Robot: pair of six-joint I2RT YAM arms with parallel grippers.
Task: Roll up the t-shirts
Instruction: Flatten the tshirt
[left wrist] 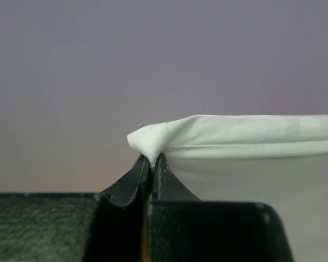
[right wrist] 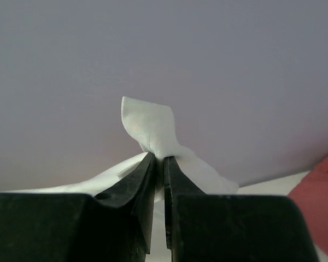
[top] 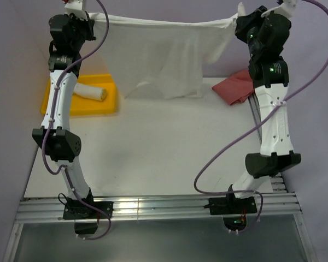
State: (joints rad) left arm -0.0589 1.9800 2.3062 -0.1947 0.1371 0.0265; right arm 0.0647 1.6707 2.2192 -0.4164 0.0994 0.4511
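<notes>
A white t-shirt [top: 164, 52] hangs stretched between both arms at the far side of the table, its lower part draping down to the tabletop. My left gripper [left wrist: 152, 160] is shut on the shirt's left corner [left wrist: 147, 139], and the hem runs off to the right. My right gripper [right wrist: 159, 158] is shut on the shirt's right corner [right wrist: 150, 128], a tuft of cloth sticking up above the jaws. A second white t-shirt [top: 90, 91], rolled up, lies in the yellow tray [top: 106, 103].
A red cloth [top: 238, 87] lies crumpled at the table's far right, also seen as a red cloth [right wrist: 320, 202] in the right wrist view. The yellow tray sits at the far left. Cables loop from both arms.
</notes>
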